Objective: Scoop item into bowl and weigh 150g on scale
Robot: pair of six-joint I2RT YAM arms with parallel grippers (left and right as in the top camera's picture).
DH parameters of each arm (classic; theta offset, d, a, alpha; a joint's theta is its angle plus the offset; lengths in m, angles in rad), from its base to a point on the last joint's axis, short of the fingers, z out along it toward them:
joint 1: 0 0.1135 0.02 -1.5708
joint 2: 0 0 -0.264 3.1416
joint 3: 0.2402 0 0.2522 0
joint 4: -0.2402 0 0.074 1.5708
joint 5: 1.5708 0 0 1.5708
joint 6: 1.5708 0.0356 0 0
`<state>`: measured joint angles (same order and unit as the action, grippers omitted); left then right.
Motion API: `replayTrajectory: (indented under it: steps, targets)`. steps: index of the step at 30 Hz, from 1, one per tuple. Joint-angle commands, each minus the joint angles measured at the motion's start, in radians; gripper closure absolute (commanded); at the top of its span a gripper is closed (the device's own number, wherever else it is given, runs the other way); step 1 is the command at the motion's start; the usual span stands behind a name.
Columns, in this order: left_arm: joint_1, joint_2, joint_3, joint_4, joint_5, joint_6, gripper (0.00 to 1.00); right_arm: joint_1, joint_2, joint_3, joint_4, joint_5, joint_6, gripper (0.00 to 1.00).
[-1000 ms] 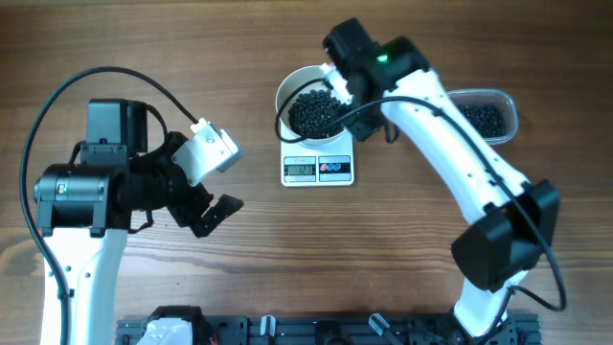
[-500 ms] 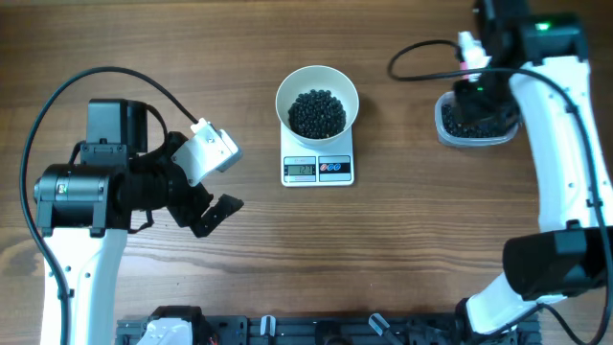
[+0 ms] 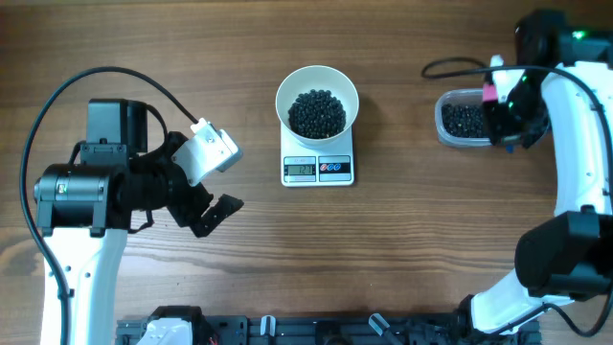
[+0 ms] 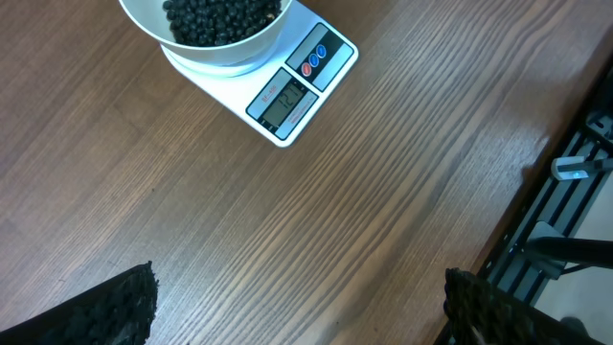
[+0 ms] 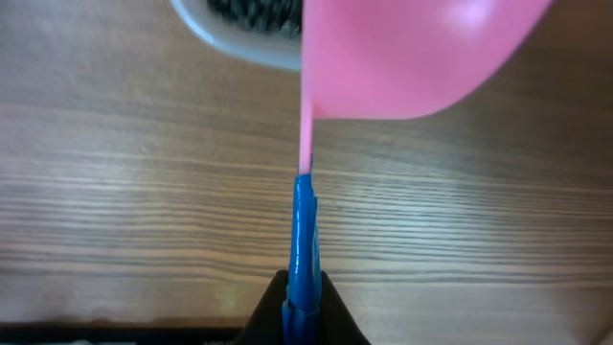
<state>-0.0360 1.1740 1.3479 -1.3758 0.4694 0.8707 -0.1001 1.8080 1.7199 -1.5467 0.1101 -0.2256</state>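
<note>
beans (image 3: 317, 113) heaped in bowl (image 3: 286, 94) on scale (image 3: 317, 170). right claw (image 5: 302, 316) pinching scoop (image 5: 402, 48) handle, scoop at tub (image 3: 442, 121) edge. left claw (image 4: 292, 311) spread wide, holding nothing.

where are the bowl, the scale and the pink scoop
bowl (image 3: 317, 79), overhead view, bare inner wall
scale (image 3: 317, 170), overhead view, front panel
pink scoop (image 5: 412, 57), right wrist view, cup's underside
</note>
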Motion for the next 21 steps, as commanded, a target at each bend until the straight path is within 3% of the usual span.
replayTrajectory:
  steps: [1, 8, 21]
  targets:
    - [0.008, -0.009, 0.018, 0.002, 0.009, 0.016, 0.0, 0.002, -0.01, -0.106, 0.043, -0.023, -0.039, 0.96]
    - [0.008, -0.009, 0.018, 0.002, 0.009, 0.016, 0.0, 0.001, 0.008, -0.221, 0.214, -0.011, -0.116, 0.96]
    - [0.008, -0.009, 0.018, 0.002, 0.009, 0.016, 0.0, 0.001, 0.106, -0.222, 0.291, 0.176, -0.192, 0.96]
